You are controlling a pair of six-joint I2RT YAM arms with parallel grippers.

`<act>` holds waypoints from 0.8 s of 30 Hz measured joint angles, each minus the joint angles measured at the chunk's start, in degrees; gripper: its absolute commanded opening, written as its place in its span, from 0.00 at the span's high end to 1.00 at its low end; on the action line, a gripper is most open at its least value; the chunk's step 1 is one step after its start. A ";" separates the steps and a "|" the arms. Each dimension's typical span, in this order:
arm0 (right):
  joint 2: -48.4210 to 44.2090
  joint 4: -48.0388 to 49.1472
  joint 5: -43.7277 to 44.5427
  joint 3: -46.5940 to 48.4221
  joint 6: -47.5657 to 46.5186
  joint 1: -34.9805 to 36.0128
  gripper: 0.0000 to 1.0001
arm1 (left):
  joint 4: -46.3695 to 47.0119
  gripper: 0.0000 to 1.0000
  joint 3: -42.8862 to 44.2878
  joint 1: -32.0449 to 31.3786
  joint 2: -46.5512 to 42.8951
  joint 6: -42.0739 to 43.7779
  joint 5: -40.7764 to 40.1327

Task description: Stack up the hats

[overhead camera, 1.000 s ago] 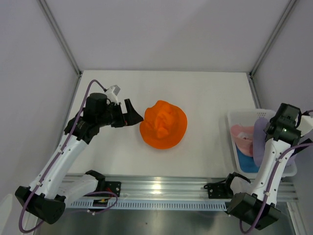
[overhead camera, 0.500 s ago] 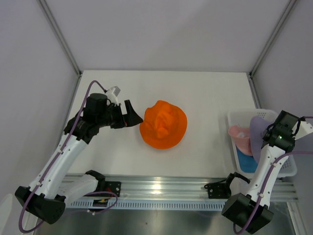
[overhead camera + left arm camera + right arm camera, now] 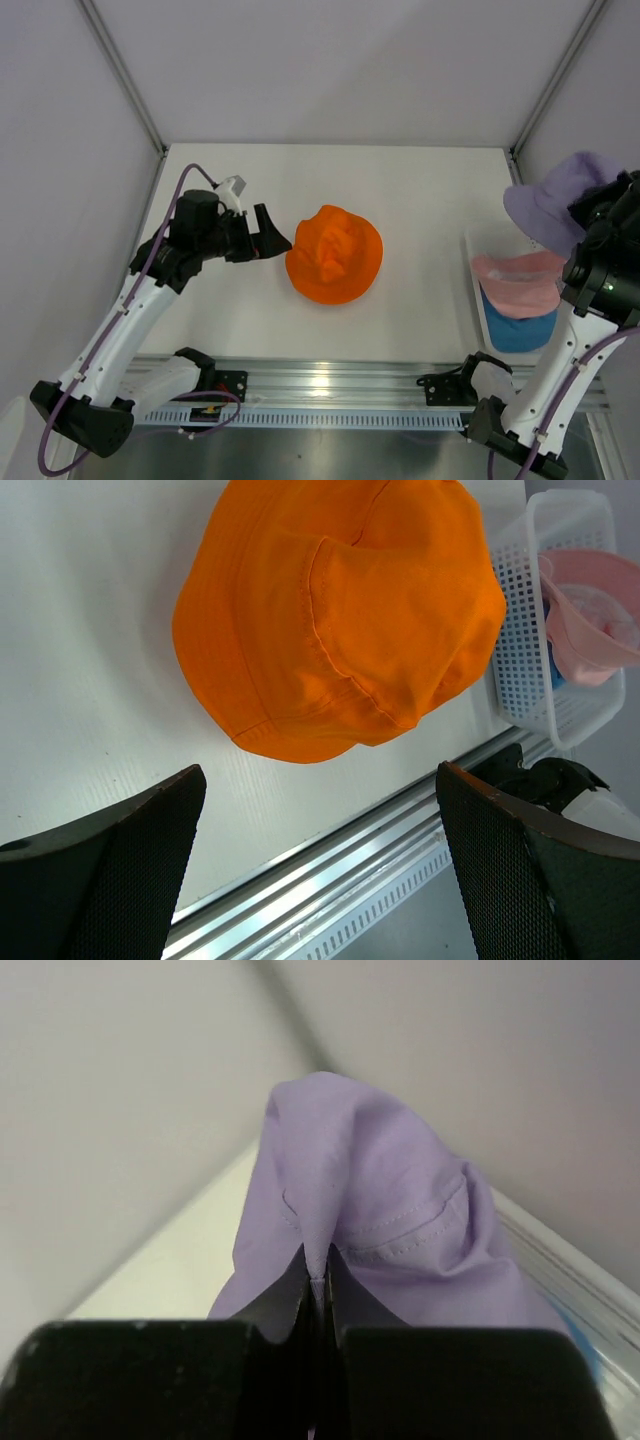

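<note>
An orange hat (image 3: 334,254) lies crumpled in the middle of the table, also filling the top of the left wrist view (image 3: 340,610). My left gripper (image 3: 272,238) hovers open just left of it, fingers (image 3: 130,850) spread wide, nothing between them. My right gripper (image 3: 318,1282) is shut on a fold of the pale purple hat (image 3: 380,1230), lifted high over the basket at the right edge (image 3: 560,203). A pink hat (image 3: 520,282) rests on a blue hat (image 3: 515,328) in the white basket (image 3: 476,240).
The white slotted basket (image 3: 520,630) stands at the table's right edge. An aluminium rail (image 3: 330,385) runs along the near edge between the arm bases. Grey walls enclose the table on three sides.
My right gripper has shut on the purple hat and raised it up out of the basket, uncovering the pink hat. The left arm and the orange hat have stayed still.
</note>
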 measured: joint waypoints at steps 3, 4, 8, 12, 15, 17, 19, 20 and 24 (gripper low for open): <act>0.50 5.31 -12.35 3.06 -0.87 2.91 1.00 | -0.92 0.01 0.72 0.00 0.00 0.52 -0.85; 0.50 7.58 -16.13 2.54 -1.01 5.49 1.00 | -1.31 0.01 1.14 0.00 0.02 0.87 -1.51; 1.36 15.87 -23.91 -2.64 -4.33 21.29 1.00 | -3.91 0.00 5.11 0.42 1.64 1.84 -3.61; 7.82 19.78 -26.80 -3.32 -9.70 40.09 1.00 | -4.83 0.00 8.94 1.25 3.50 1.97 -5.16; 13.86 22.05 -26.93 -3.28 -12.83 49.64 1.00 | -5.09 0.00 8.96 1.38 2.69 1.77 -5.55; 17.51 23.58 -27.32 -3.26 -14.53 54.53 1.00 | -5.05 0.01 8.87 1.42 1.68 1.55 -5.66; 20.02 24.96 -28.55 -3.26 -15.87 57.51 1.00 | -5.07 0.00 8.68 1.46 0.39 1.27 -5.92; 20.74 25.88 -29.16 -3.26 -16.37 58.36 1.00 | -5.05 0.00 8.44 1.49 -0.28 1.18 -6.03; 21.66 29.16 -31.65 -3.02 -18.80 60.57 1.00 | -5.25 0.01 6.80 1.57 -2.69 0.72 -6.08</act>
